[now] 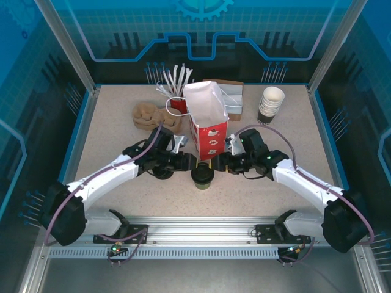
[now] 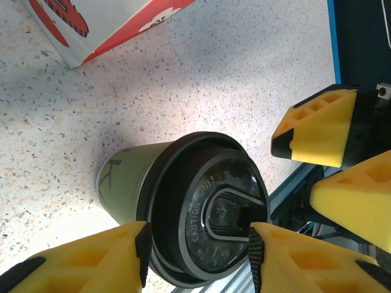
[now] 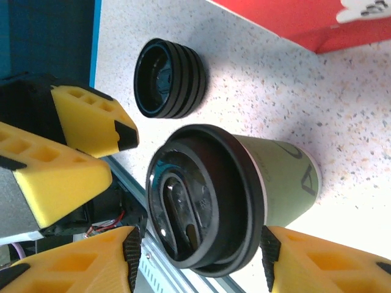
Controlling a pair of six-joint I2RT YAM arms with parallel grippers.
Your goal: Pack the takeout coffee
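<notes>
Olive-green paper cup with a round black lid, the takeout coffee [image 1: 202,177], one item. It stands upright on the speckled table [image 1: 110,146], about midway between the left and right edges and nearer the near edge than the far one, just in front of the bag. The wrist views show a dark line marking on its side and raised "CAUTION" lettering on the lid.

Left gripper [image 2: 198,251]: reaches in from the cup's left. Its yellow fingers [image 2: 79,265] are parted to less than the lid's width, both tips above the lid. Whether they press on the rim cannot be told.

Right gripper [image 3: 200,251]: reaches in from the cup's right. Its yellow fingers [image 3: 330,262] are likewise set apart and above the lid. Contact cannot be told here either.

Bag [image 1: 209,125]: red-and-white paper, open-topped and upright at the table's middle, just behind the cup.

Black lids [image 3: 170,78]: a low stack near the cup on its left, apart from it.

Stack of cups [image 1: 270,104]: white-rimmed and lidless, near the far right corner.

Cup carriers [image 1: 156,117]: brown moulded pulp, left of the bag and toward the far edge.

White sticks [image 1: 174,79]: upright in a red holder by the far edge, just left of the bag's top.

Cardboard box [image 1: 225,85]: brown, at the far edge behind the bag, partly hidden.
</notes>
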